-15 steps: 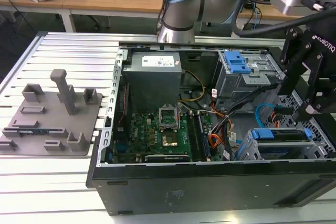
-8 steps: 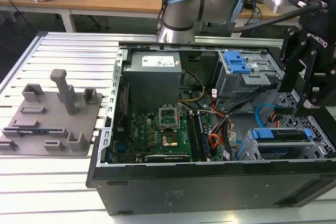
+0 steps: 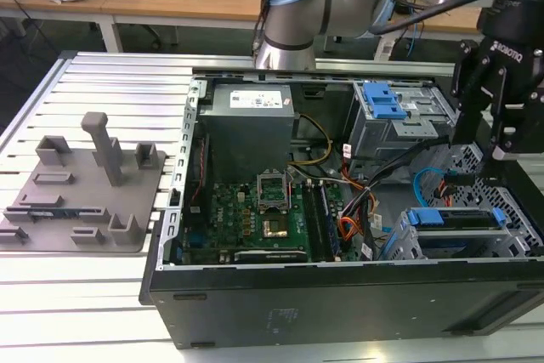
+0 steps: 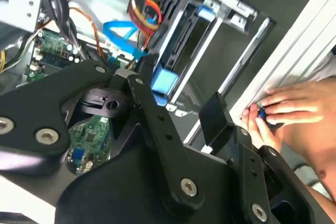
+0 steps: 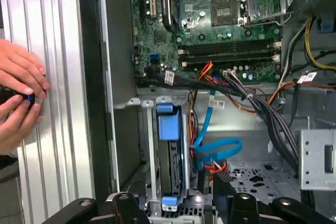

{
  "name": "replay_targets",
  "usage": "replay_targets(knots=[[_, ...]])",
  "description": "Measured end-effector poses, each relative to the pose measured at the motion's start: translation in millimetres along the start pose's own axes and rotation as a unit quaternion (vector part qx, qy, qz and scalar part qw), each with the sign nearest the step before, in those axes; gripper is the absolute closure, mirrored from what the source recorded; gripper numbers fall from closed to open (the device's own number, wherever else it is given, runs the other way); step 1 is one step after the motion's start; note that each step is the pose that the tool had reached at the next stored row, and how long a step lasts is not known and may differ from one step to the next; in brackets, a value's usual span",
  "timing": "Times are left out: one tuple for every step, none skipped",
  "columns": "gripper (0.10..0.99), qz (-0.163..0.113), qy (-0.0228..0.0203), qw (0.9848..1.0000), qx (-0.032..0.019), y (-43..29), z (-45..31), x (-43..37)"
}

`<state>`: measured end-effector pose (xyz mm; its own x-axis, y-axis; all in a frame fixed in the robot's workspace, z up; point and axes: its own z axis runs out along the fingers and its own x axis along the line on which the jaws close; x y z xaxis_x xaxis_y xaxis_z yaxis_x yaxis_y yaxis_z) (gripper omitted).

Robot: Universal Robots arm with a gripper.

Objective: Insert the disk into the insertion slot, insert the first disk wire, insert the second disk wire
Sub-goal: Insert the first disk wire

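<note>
One disk [image 3: 450, 217] sits in the slot [image 3: 398, 244], exterior view's lower right; the wide, empty tool [image 4: 181, 83] should grip the red wires [image 4: 147, 10] gently.

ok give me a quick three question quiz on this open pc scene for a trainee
1. True or false: the gripper is shut on the disk.
2. Fill in: the looped flat cable beside the disk is light ____.
3. Where does the disk sit?
A. in the gripper
B. in the drive slot
C. on a chair

Key
1. False: the gripper is open and holds nothing.
2. blue
3. B
</note>
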<state>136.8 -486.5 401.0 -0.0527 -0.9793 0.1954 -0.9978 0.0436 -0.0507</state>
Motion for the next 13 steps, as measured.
replay_targets(knots=[[0.463,-0.001,0.0003,1.0000,-0.0048,-8.3,1.9,-0.8],[0.463,0.000,0.0021,1.0000,-0.0059,-11.5,2.9,-1.2],[0.463,0.005,0.0066,0.9999,-0.0067,-11.4,3.0,-1.1],[0.463,0.010,0.0102,0.9999,-0.0075,-11.4,3.1,-1.1],[0.463,0.014,0.0128,0.9998,-0.0082,-11.4,3.2,-1.2],[0.463,0.022,0.0154,0.9996,-0.0097,-11.4,3.8,-1.3],[0.463,0.033,0.0171,0.9992,-0.0119,-11.3,5.3,-1.6],[0.463,0.039,0.0177,0.9990,-0.0122,-10.6,7.1,-2.0],[0.463,0.040,0.0186,0.9990,-0.0080,-8.0,7.8,-2.8],[0.463,0.041,0.0203,0.9990,-0.0046,-7.3,7.8,-3.4],[0.463,0.040,0.0226,0.9989,-0.0005,-7.2,7.9,-4.3],[0.463,0.038,0.0243,0.9990,0.0023,-7.2,8.0,-4.9],[0.463,0.032,0.0260,0.9991,0.0048,-7.2,8.3,-5.1]])
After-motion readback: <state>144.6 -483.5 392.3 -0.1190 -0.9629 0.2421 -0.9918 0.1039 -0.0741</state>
